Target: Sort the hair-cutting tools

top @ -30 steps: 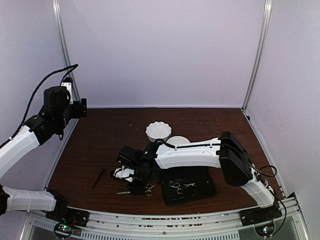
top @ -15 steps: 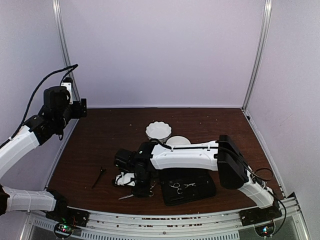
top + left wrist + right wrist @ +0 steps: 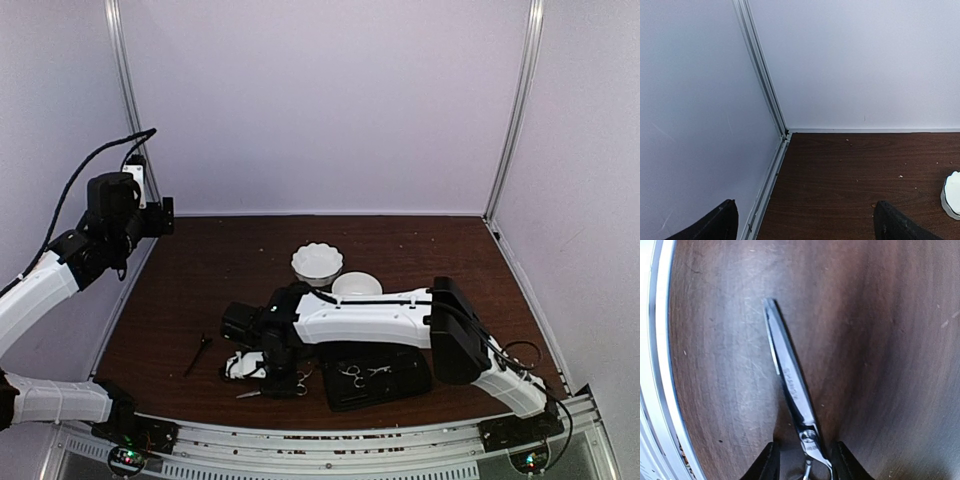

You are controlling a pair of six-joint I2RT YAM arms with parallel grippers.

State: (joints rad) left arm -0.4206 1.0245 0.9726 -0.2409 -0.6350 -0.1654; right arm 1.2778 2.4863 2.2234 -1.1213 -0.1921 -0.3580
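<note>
A slim silver pair of scissors (image 3: 790, 380) lies closed on the brown table, its blade pointing away from my right gripper (image 3: 802, 465). That gripper is open and low over the table, one finger (image 3: 767, 465) on each side of the pivot, with a gap showing on both sides. From above, these scissors (image 3: 255, 391) lie near the front edge, left of the case. A second pair of scissors (image 3: 352, 376) rests on the black zip case (image 3: 405, 382). One thin black clip (image 3: 200, 352) lies to the left. My left gripper (image 3: 807, 231) hangs open and empty, high at the back left corner.
Two white bowls stand mid-table, a scalloped bowl (image 3: 317, 262) and a plain bowl (image 3: 356, 284) behind my right arm. The scalloped bowl's edge (image 3: 952, 195) shows in the left wrist view. A metal rail (image 3: 660, 365) runs along the table's front edge close to the scissors.
My right arm has shifted slightly, keeping its gripper low over the scissors on the table. The left arm has not moved.
</note>
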